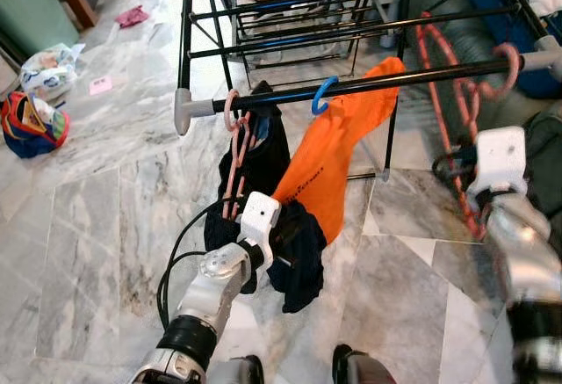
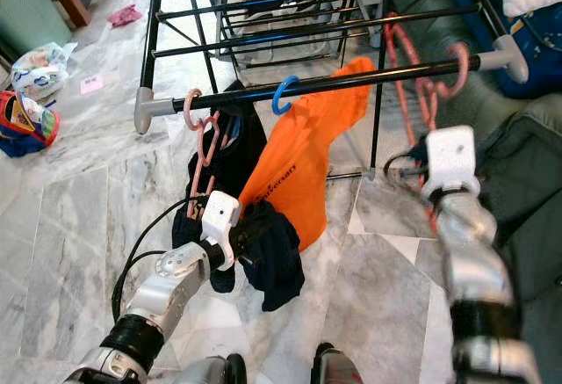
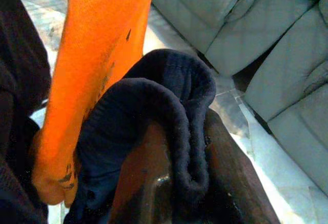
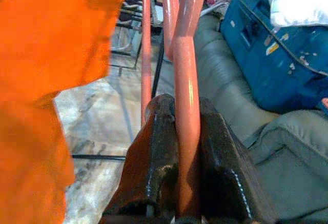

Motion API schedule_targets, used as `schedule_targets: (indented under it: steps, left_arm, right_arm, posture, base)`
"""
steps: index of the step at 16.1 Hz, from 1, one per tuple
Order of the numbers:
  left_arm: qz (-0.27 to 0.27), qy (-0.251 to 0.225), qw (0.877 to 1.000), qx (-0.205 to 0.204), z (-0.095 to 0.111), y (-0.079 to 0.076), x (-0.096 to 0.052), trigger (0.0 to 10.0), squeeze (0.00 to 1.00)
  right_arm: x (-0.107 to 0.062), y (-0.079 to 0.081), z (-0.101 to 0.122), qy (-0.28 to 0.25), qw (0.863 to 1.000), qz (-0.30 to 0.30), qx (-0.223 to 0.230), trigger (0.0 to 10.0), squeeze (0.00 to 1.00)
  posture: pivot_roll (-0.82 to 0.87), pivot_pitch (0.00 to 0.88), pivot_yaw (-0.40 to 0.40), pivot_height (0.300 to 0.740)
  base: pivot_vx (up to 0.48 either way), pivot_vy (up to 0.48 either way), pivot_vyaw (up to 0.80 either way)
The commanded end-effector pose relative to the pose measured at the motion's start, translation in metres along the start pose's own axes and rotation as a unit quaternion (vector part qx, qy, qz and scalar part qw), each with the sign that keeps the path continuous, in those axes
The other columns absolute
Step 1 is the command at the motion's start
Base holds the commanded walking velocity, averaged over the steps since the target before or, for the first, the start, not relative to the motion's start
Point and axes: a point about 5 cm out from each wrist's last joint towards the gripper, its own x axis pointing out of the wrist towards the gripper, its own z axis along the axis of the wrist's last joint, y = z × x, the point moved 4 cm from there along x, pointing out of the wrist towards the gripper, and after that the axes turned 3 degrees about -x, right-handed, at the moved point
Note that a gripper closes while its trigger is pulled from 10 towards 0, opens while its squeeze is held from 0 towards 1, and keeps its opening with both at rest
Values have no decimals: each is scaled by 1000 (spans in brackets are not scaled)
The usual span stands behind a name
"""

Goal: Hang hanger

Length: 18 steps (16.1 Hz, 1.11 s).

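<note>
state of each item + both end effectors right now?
Red hanger: hook over the rack bar, clamped lower down by the right end effector.
Navy garment: pinched in the left end effector, hanging.
Orange shirt: hung on the blue hanger.
Pink hanger: hooked on the bar.
Drying rack: standing.

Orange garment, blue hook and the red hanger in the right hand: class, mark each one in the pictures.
orange garment [image 1: 338, 151], left eye view, middle of the cloth.
blue hook [image 1: 321, 96], left eye view, curve over the rail.
red hanger [image 4: 186, 106], right wrist view, bar between the fingers.
</note>
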Motion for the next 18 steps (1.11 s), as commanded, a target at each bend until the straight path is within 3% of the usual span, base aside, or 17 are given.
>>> schedule_targets:
  steps: [1, 4, 5, 6, 11, 16, 18]
  left_arm:
    - [6, -2, 1000, 5, 0, 3, -1, 10000, 0]
    - [13, -6, 1000, 15, 1, 5, -1, 10000, 0]
    - [28, -9, 999, 27, 2, 9, -2, 10000, 0]
    - [39, -15, 999, 35, 4, 13, -4, 10000, 0]
    - [74, -25, 996, 46, 2, 27, -15, 10000, 0]
    - [103, -21, 994, 41, -5, 33, -18, 10000, 0]
    - [106, -23, 993, 41, -4, 34, -18, 10000, 0]
  right_arm:
    - [-8, 4, -2, 1, 1000, -3, 1, 0, 0]
    - [-33, 15, -22, 27, 1000, -5, 3, 0, 0]
    - [-41, 22, -31, 40, 999, 0, 2, 3647, 0]
    - [-48, 28, -37, 49, 999, 4, 4, 9922, 0]
    - [-65, 49, -45, 67, 997, 10, 23, 10000, 0]
    - [-57, 77, -44, 73, 995, 42, 50, 10000, 0]
    - [-55, 81, -43, 73, 995, 47, 54, 10000, 0]
  posture:
    - [-81, 180, 114, 740]
    - [-95, 180, 121, 740]
    - [-99, 178, 121, 740]
    - [-100, 177, 120, 740]
    - [-92, 155, 98, 740]
    - [-50, 98, 59, 740]
    - [-43, 91, 53, 740]
  base:
    - [0, 0, 0]
    - [0, 0, 0]
    - [0, 0, 0]
    - [0, 0, 0]
    - [0, 0, 0]
    - [-366, 0, 0]
    - [-454, 0, 0]
